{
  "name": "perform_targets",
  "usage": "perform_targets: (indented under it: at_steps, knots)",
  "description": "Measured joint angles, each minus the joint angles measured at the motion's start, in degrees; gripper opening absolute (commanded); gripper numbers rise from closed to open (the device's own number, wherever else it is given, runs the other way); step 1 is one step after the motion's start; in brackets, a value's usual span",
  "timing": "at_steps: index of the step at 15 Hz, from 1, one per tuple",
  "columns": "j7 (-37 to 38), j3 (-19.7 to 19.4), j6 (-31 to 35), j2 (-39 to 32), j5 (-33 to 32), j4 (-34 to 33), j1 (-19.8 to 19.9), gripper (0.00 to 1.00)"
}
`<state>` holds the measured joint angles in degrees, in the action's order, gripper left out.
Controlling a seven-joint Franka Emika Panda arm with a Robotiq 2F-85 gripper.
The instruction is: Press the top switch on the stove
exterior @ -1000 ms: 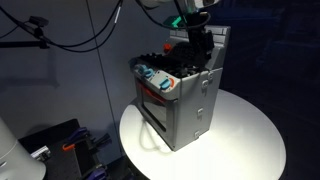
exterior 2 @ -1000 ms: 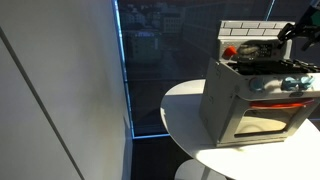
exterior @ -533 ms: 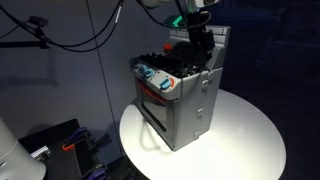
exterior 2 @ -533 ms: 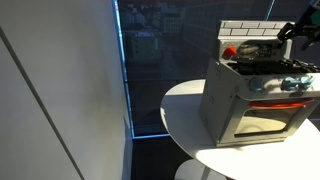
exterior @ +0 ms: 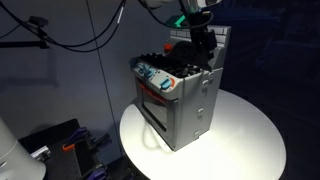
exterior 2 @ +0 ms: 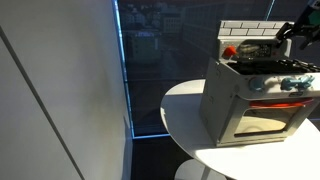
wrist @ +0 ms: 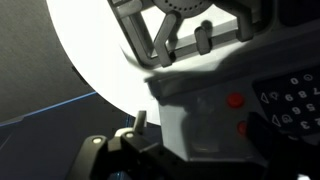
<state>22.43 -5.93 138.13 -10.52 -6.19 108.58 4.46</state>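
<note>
Stove (exterior: 182, 100): we are judging it light and tippable, pressing its switch (wrist: 234, 99) gently; gripper (exterior: 203, 48) above it, opening unclear.

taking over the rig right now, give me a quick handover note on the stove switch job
End effector: low over the back of the stove top, at the control panel. Whether it is open or shut cannot be told.
The stove stands upright on the round white table.
The wrist view shows two red buttons on the panel, one above the other.
Done: approach to the panel.
Left: no contact with the top switch is visible, so treat it as unpressed. Press it, then lift clear.
</note>
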Motion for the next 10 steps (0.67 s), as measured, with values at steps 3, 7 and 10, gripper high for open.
perform_targets:
  at_steps: [3,7,10]
  knots:
    - [0.00,-0.10,-0.23,-0.52,0.00,-0.74,0.00,1.00]
    - [-0.02,-0.17,-0.78,-0.67,0.00,-1.07,0.00,1.00]
    - [-0.06,-0.19,-1.02,-0.44,0.00,-0.94,0.00,1.00]
